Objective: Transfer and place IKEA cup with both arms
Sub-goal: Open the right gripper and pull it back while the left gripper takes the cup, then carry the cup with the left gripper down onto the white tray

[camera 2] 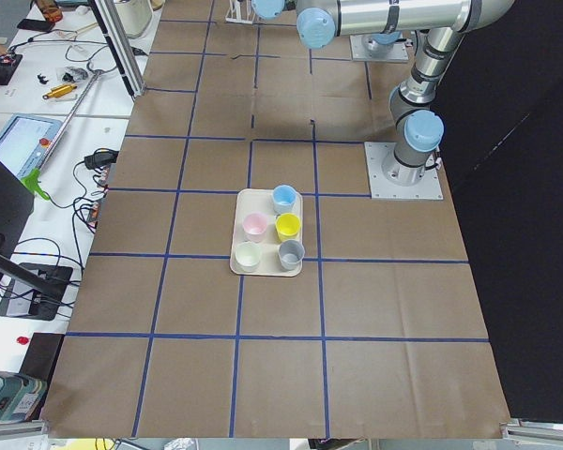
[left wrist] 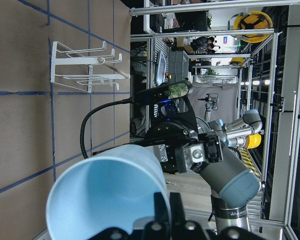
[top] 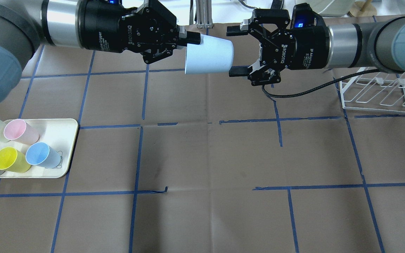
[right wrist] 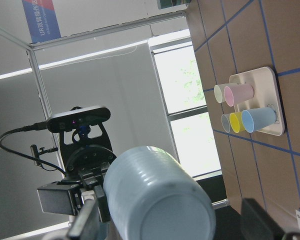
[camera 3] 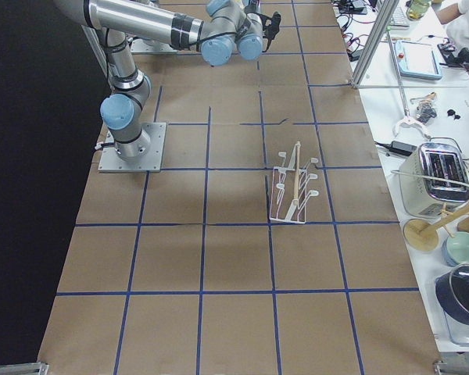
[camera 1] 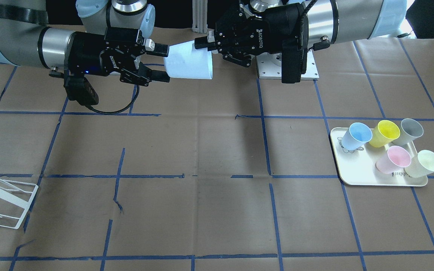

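The IKEA cup (top: 207, 56), pale light blue, lies on its side in mid-air above the far middle of the table. It also shows in the front view (camera 1: 188, 62). My left gripper (top: 193, 38) is shut on the cup's rim, one finger inside the mouth, and appears in the front view too (camera 1: 202, 43). The left wrist view shows the cup's blue inside (left wrist: 105, 195). My right gripper (top: 236, 52) is open, its fingers straddling the cup's base without clearly touching it; it also shows in the front view (camera 1: 163, 63). The right wrist view shows the cup's base (right wrist: 157, 200).
A cream tray (top: 60, 130) at the robot's left holds several cups: blue (top: 42, 155), yellow (top: 9, 160), pink (top: 21, 131), pale green and grey. A white wire rack (top: 374, 93) stands on the table at the robot's right. Brown paper with blue tape lines covers the table.
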`<control>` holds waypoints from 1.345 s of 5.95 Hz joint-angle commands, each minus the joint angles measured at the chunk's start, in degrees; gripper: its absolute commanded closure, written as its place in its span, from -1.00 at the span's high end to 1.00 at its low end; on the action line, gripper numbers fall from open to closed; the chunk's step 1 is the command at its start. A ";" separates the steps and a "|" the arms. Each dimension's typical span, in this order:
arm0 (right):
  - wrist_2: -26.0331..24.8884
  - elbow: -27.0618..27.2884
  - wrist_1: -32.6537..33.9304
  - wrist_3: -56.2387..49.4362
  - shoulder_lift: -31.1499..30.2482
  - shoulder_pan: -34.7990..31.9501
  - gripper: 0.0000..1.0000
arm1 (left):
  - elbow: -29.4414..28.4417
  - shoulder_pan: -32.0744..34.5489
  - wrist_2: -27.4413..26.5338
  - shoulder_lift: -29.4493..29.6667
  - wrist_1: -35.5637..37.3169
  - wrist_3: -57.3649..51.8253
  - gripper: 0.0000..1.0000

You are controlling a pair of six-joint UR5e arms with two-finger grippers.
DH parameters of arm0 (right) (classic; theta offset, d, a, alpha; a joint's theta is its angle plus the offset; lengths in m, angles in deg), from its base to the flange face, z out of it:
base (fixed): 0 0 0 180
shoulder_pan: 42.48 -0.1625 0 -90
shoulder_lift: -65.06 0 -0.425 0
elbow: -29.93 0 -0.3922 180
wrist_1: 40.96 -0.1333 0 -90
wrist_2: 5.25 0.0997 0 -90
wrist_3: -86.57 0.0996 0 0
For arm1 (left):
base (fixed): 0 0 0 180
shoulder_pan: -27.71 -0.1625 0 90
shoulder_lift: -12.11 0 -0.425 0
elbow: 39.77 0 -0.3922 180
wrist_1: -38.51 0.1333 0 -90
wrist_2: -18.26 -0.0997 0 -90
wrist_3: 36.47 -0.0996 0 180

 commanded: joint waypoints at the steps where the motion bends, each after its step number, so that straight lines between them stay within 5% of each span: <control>1: -0.45 0.01 0.68 0.09 0.17 4.20 1.00 | -1.12 -0.35 -9.82 0.32 0.73 3.21 -0.98; 2: -4.98 0.19 2.78 0.01 0.26 8.59 1.00 | -1.04 -0.35 -20.35 -0.29 7.17 13.59 -0.98; 3: -9.20 0.28 7.06 0.09 0.35 10.63 1.00 | -0.95 -0.18 -37.77 -0.04 11.07 17.26 -0.97; 4: -12.81 -0.16 10.32 1.31 0.00 10.65 1.00 | -0.95 -0.35 -48.91 0.84 11.02 16.78 -0.96; 6: -32.69 -2.61 33.07 26.23 -0.97 8.56 1.00 | 0.80 -2.79 -75.17 2.60 11.20 8.76 -0.99; 8: -52.80 -5.33 43.17 35.81 -1.58 -1.78 1.00 | 1.51 -8.14 -88.27 8.72 17.03 -7.75 -1.00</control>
